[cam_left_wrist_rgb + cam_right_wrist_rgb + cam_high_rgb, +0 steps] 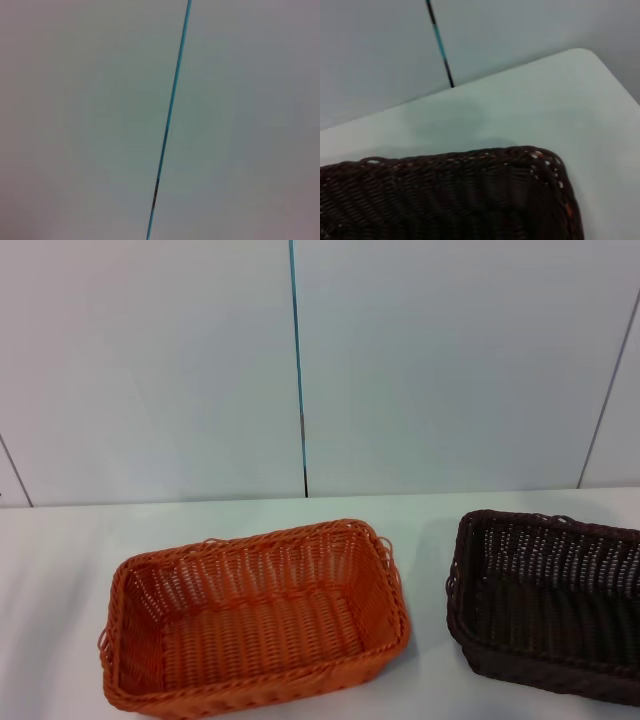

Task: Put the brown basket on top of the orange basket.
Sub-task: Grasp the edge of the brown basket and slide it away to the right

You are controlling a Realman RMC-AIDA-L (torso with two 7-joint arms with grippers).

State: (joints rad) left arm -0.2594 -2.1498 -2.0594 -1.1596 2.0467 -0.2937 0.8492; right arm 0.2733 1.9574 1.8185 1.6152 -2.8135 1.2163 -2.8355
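Although neither gripper shows in any view, the right wrist camera looks down from close above a corner of the brown basket (470, 195), so that arm is over it; whether its fingers are spread or closed I cannot tell, and the same goes for the left arm, whose wrist camera sees only the pale wall (75, 120) with a thin blue seam (172, 115) running across it.

From the head view, the brown basket (550, 605) sits on the white table (60, 570) at the robot's right, its far side cut by the picture's edge; it stands upright with its opening upward and nothing inside. The orange basket (255, 615) stands to its left, near the middle of the table, also upright and unfilled, turned at a slight angle; a strip of bare tabletop separates the two, so they do not touch. Behind both, the table's far edge meets the wall, where the blue seam (297, 360) runs vertically.
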